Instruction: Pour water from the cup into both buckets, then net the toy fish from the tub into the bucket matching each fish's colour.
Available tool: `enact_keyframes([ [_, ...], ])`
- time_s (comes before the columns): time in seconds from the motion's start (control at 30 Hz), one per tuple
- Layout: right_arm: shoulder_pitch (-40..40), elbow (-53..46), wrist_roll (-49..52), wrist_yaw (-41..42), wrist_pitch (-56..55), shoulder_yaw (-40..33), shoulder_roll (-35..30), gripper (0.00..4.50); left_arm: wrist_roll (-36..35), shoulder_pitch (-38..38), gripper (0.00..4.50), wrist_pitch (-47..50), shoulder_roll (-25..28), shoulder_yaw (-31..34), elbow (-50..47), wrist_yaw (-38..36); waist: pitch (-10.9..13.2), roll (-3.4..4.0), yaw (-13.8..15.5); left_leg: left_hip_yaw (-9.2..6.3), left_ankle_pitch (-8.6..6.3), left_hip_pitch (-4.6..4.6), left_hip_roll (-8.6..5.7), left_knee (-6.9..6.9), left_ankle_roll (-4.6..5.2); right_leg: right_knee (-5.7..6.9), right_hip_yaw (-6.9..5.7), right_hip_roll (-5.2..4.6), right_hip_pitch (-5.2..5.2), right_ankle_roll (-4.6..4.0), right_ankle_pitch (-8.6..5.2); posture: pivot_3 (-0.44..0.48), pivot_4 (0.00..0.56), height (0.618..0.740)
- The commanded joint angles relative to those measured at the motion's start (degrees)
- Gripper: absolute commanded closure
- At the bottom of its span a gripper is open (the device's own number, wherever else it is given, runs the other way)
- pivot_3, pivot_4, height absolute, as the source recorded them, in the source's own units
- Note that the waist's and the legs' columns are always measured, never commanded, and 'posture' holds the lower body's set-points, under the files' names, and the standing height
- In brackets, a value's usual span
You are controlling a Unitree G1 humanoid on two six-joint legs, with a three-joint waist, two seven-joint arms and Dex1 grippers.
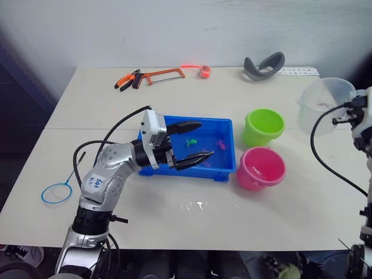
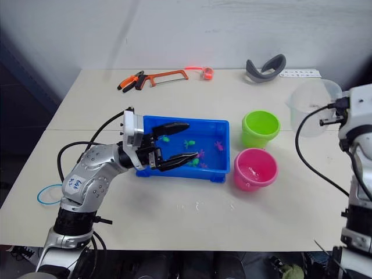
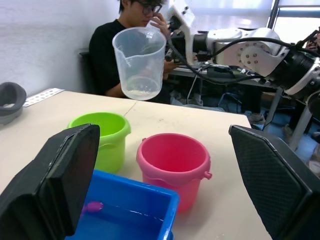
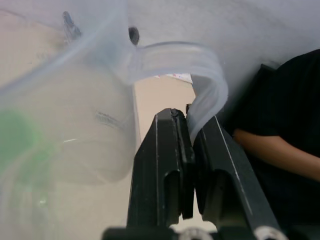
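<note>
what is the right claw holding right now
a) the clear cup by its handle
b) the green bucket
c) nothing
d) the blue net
a: the right claw is shut on the handle of the clear cup, held up above the table beyond the green bucket.

Cup (image 3: 139, 62): clear smooth plastic. Buckets, green (image 1: 263, 127) and pink (image 1: 261, 168), and blue tub (image 1: 224, 165): glossy plastic. Bench (image 1: 192, 209): matt, pale.
</note>
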Motion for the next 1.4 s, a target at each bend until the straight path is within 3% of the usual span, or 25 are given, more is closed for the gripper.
enact_keyframes([
  [0.03,-4.0,6.0,-5.4,-1.6,-5.8,4.2,-3.0,4.41,1.2,-1.6,0.00,-1.8,0.4,0.8,1.2,0.4,0.0,-0.01,0.2,-0.03,0.00,-0.02,0.00,0.00,0.00,-0.02,-0.05,0.00,0.00,0.00,0.00,0.000,0.150,0.740],
  [0.27,-8.6,15.6,-20.8,-7.4,-19.0,17.1,-8.4,4.41,3.4,-2.0,0.00,-3.9,1.2,1.8,5.9,0.4,0.0,-0.01,0.0,-0.02,0.00,-0.14,-0.04,-0.04,0.01,-0.18,-0.08,-0.01,-0.03,0.02,0.01,0.000,0.150,0.740],
  [0.47,-11.6,19.5,-30.2,-13.9,-27.3,22.6,-10.7,4.41,4.5,-2.6,0.00,-5.9,0.8,2.6,8.8,1.5,0.0,-0.01,-0.3,-0.03,0.02,-0.14,0.01,-0.06,-0.04,-0.16,-0.08,0.02,-0.06,0.02,0.01,0.000,0.150,0.740],
  [0.87,-15.3,24.1,-37.7,-16.9,-33.6,27.9,-9.2,4.41,6.0,-6.0,0.00,-8.3,-0.9,2.1,14.8,1.0,0.0,-0.02,-1.0,-0.08,0.04,-0.18,0.01,-0.07,-0.07,-0.19,-0.14,0.02,-0.06,0.02,0.01,0.000,0.150,0.740],
  [1.4,-19.0,28.2,-53.0,-28.0,-41.7,36.2,-10.8,4.41,5.7,-6.2,0.00,-6.9,-1.9,1.7,13.2,1.8,0.0,-0.02,-1.2,-0.07,0.05,-0.18,0.01,-0.07,-0.09,-0.17,-0.12,0.02,-0.07,0.02,0.01,0.000,0.150,0.740],
])
